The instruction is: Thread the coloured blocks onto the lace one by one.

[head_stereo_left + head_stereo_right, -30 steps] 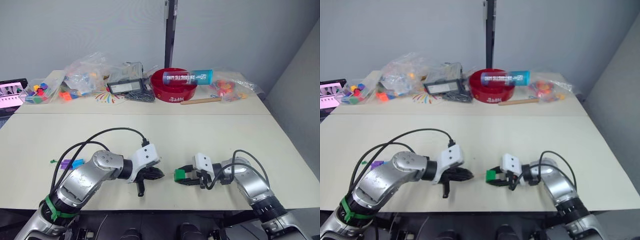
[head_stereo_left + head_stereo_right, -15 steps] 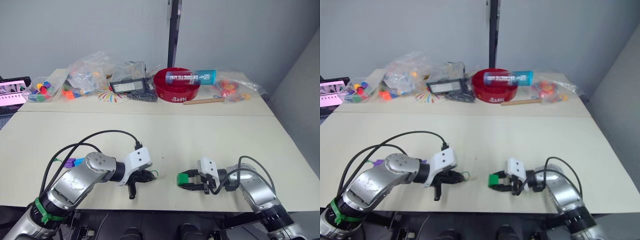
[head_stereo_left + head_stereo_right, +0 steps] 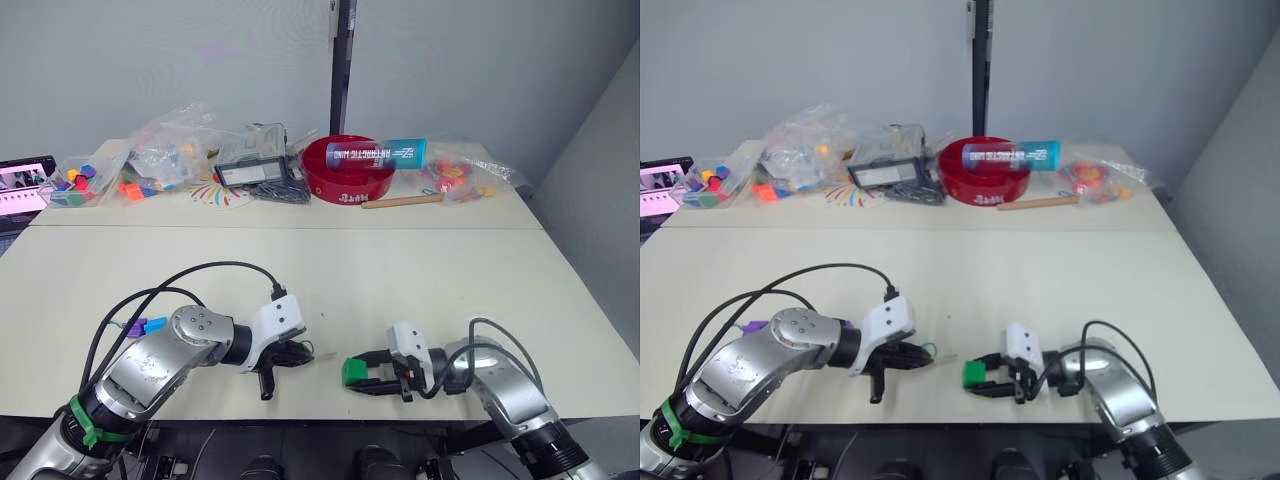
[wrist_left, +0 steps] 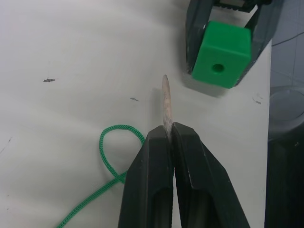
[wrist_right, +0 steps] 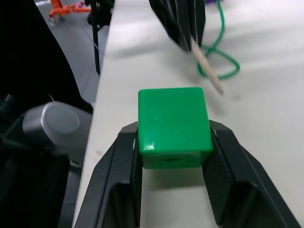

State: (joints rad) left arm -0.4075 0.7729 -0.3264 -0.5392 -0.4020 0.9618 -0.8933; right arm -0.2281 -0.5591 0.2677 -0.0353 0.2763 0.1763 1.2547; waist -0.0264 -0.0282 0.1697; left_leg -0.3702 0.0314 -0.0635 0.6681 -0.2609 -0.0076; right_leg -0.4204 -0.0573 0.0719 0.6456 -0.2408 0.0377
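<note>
Red bowl (image 3: 349, 171) at the far edge of the table (image 3: 420, 270), with a blue tube (image 3: 380, 153) lying across its rim. Just right of the bowl, a wooden stick (image 3: 402, 202) and a clear bag (image 3: 460, 176). Left of the bowl, a black device (image 3: 248, 174), then clear bags of mixed-colour pieces (image 3: 165, 152). Furthest left of the bowl, a phone with a pink screen (image 3: 22, 180).

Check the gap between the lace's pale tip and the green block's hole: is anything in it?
Nothing: in the left wrist view, bare table separates the pale tip, pinched by the left gripper, from the green block in the right gripper.
</note>
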